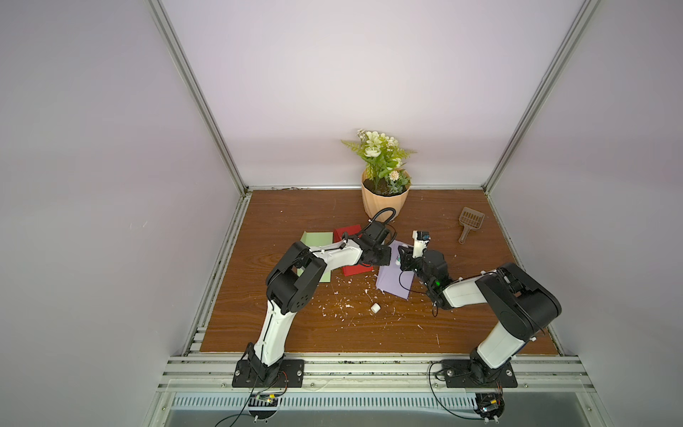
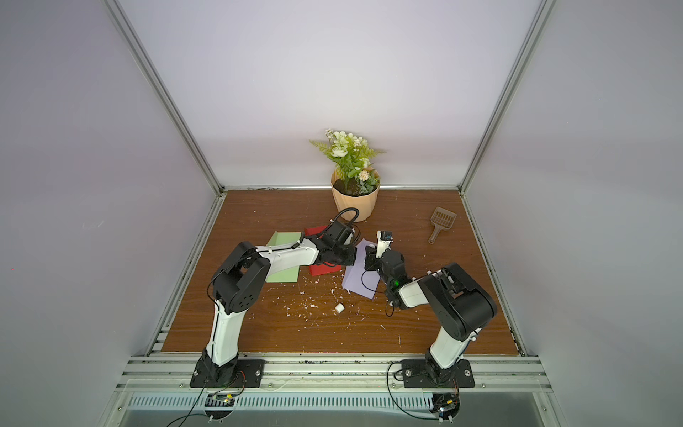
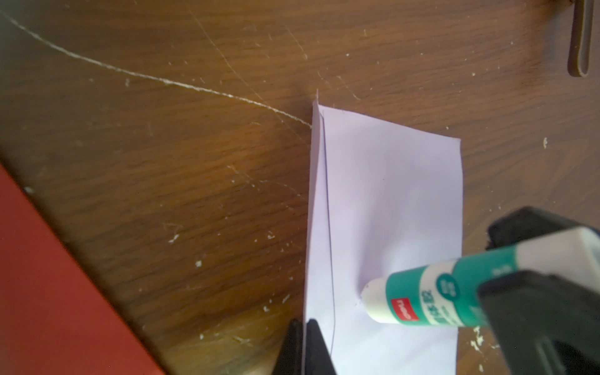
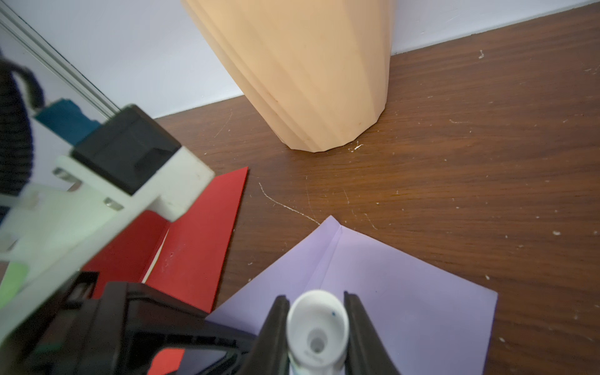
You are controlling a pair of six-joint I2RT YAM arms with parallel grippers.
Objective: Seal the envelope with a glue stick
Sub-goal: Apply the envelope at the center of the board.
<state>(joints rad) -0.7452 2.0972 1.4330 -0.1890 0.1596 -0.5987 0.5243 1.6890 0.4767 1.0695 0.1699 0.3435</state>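
A lilac envelope (image 1: 393, 279) (image 2: 360, 283) lies mid-table, with its flap creased along one side (image 3: 319, 194). My left gripper (image 3: 304, 323) (image 1: 388, 260) is shut on that envelope's edge, the paper pinched thin between its fingertips. My right gripper (image 4: 315, 295) (image 1: 402, 258) is shut on the glue stick (image 3: 422, 295) (image 4: 316, 328), a white tube with a teal-green label. The stick's white end (image 3: 373, 300) sits against the lilac paper close to the left gripper. Both grippers nearly meet over the envelope's far left part.
A red envelope (image 1: 356, 270) (image 4: 194, 243) and a green envelope (image 1: 316, 238) lie left of the lilac one, under the left arm. A potted plant (image 1: 384, 201) stands at the back and a brown scoop (image 1: 469, 223) at back right. A small white cap (image 1: 375, 308) and glue flecks lie nearer the front.
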